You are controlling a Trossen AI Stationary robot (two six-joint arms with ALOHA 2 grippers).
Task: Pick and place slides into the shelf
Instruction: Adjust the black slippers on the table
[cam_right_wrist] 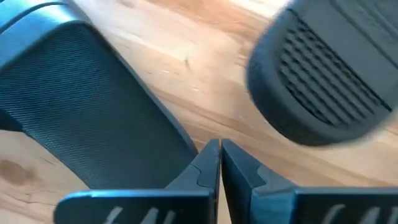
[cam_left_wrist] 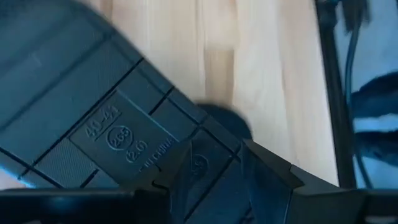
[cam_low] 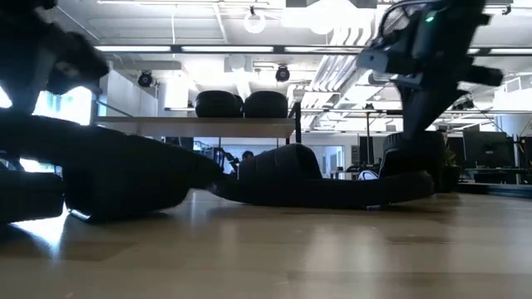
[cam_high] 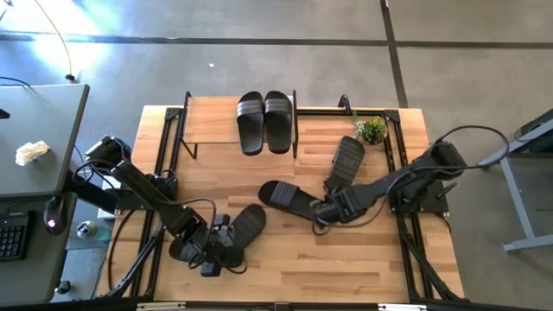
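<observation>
From above I saw the wooden counter (cam_high: 285, 250) filling the middle, with the shelf (cam_high: 212, 121) standing along its far edge. A pair of black slides (cam_high: 264, 121) sat side by side on the shelf's top board, at its right end. Both dark arms reached in over the counter.

Four more slides lay loose on the counter. One (cam_high: 289, 200) lay flat near the centre, and another (cam_high: 346, 162) lay just behind it, angled toward the small green plant (cam_high: 371, 130). The right hand (cam_high: 328, 210) was at the end of the centre slide; in its wrist view the two fingers (cam_right_wrist: 205, 171) were pressed together with nothing visible between them, the slide's heel (cam_right_wrist: 93, 106) just beside them.

Near the front left, two slides lay together, one (cam_high: 244, 226) showing beside the left hand (cam_high: 210, 255). That hand stood partly open, and its wrist view showed a ridged sole (cam_left_wrist: 118, 143) right against the fingers (cam_left_wrist: 267, 177), apparently clamped.
</observation>
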